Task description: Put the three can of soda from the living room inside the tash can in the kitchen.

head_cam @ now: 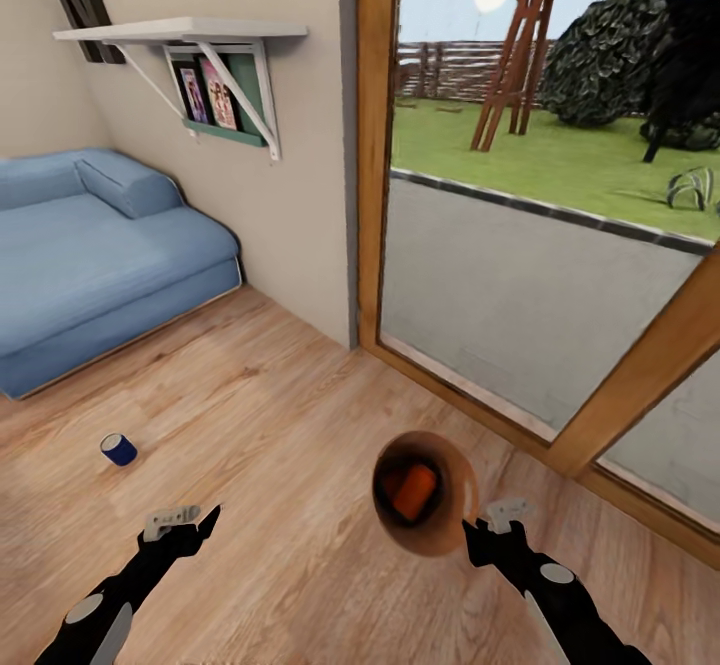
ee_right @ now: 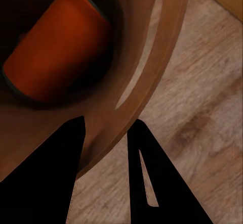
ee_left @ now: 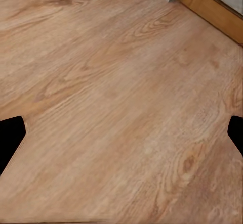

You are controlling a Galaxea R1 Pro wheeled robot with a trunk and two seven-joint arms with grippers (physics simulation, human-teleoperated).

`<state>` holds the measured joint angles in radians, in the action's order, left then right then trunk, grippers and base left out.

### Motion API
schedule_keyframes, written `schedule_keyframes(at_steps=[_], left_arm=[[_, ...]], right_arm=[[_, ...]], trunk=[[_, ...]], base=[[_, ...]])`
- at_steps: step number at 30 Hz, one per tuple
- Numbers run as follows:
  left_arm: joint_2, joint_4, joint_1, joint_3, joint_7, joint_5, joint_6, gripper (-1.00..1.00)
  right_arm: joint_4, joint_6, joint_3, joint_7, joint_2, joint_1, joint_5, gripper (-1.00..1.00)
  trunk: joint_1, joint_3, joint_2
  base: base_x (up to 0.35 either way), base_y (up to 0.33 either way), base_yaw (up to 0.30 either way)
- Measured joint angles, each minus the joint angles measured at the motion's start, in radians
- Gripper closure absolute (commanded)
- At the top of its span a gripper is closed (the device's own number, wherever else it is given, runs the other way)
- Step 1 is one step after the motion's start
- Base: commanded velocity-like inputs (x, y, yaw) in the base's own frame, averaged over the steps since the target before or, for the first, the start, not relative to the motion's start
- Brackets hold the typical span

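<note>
The tash can, a round brown bin, is low over the wood floor by the glass door. An orange can of soda lies tilted inside it, also seen as the orange can in the right wrist view. My right gripper is at the bin's near right rim. There its fingers straddle the rim, one inside and one outside, shut on it. A dark blue can of soda lies on the floor to the left. My left gripper hangs open right of the blue can, over bare floor.
A light-blue sofa fills the far left corner under a white wall shelf. Wood-framed glass doors run along the right, with a diagonal frame bar near the bin. Open wood floor lies between the sofa and me.
</note>
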<state>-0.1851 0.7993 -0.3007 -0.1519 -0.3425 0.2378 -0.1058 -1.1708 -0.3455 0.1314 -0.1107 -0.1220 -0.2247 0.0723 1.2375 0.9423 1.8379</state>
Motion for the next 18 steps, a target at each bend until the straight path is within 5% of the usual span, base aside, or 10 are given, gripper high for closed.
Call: schedule_keyframes(at_steps=[10, 18], left_arm=[[0.001, 0.0, 0.0, 0.001, 0.0, 0.0, 0.0, -1.0], [0.001, 0.0, 0.0, 0.001, 0.0, 0.0, -0.001, -1.0]], right_arm=[[0.0, 0.0, 0.001, 0.0, 0.002, 0.001, -0.002, 1.0], [0.017, 0.051, 0.003, 0.0, 0.001, 0.0, 0.001, 1.0]], trunk=[[0.0, 0.0, 0.0], [0.0, 0.0, 0.0]], base=[[0.0, 0.0, 0.254], [0.0, 0.0, 0.038]])
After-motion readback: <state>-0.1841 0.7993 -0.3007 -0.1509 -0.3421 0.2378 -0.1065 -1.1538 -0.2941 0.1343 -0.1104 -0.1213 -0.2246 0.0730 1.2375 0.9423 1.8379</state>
